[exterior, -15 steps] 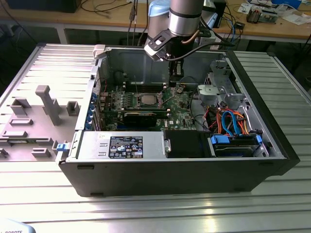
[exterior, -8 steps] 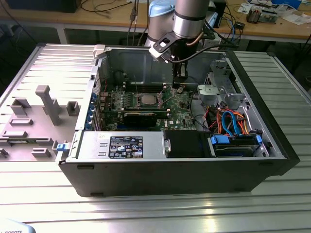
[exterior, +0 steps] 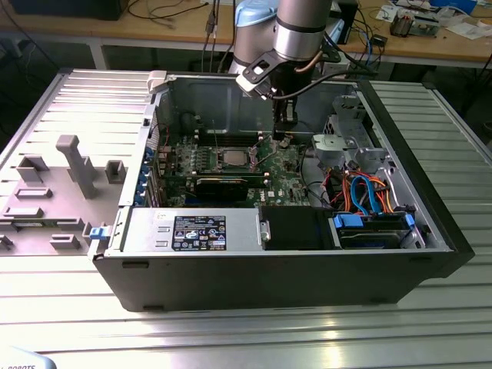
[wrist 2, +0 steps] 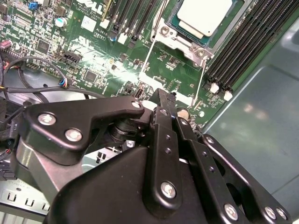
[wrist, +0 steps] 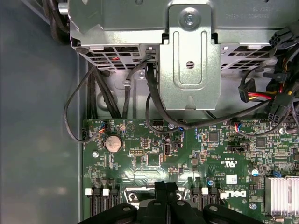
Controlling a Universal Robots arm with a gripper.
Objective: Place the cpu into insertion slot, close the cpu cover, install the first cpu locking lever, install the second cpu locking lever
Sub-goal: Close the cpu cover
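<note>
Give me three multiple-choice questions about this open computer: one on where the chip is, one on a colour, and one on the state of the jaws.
1. Where is the chip?
A. Seated in the socket
B. On the floor
C. Between the jaws

2. What colour is the circuit board?
A. Red
B. Green
C. White

3. How do the jaws of the gripper stand?
A. Wide open
B. Clamped on the chip
C. Shut on nothing

Answers:
1 A: in the second wrist view, the chip's silver top lies inside the socket's metal rim.
2 B: the board is green in both wrist views.
3 C: in both wrist views, the jaws meet with nothing between them.
</note>
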